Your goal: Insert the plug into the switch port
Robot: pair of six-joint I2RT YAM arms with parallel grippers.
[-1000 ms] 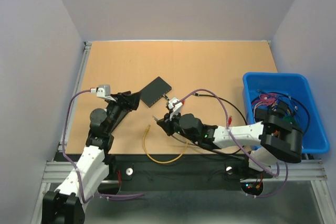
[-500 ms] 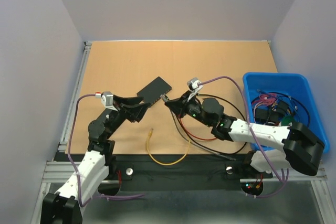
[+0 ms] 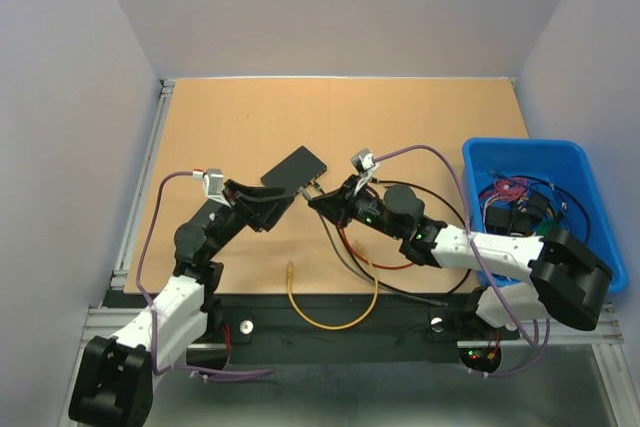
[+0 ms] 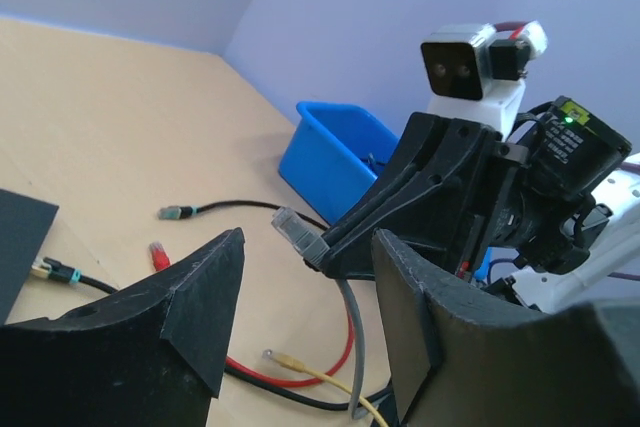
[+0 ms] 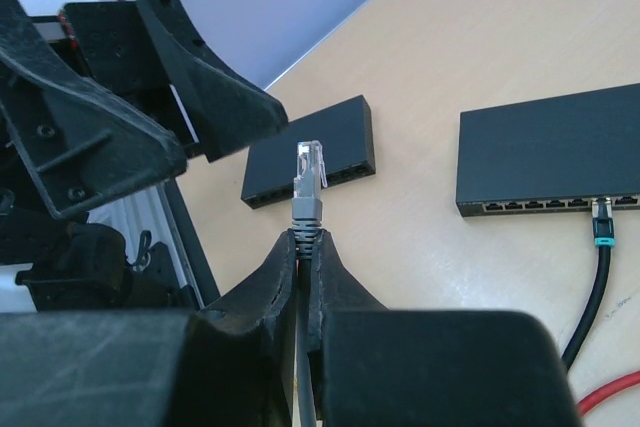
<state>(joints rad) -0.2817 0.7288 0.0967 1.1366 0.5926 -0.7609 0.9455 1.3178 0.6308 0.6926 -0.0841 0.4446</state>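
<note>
Open table runs from the switch to the back edge, and the blue bin sits at the right edge. Your right gripper, stretched leftward well above the table, pinches the grey plug near the switch, not inserted. Your left gripper faces it, spread, holding nothing.

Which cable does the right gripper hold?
The grey cable: the right gripper pinches it below its clear plug. The yellow cable, red cable and black cable lie on the table.
</note>
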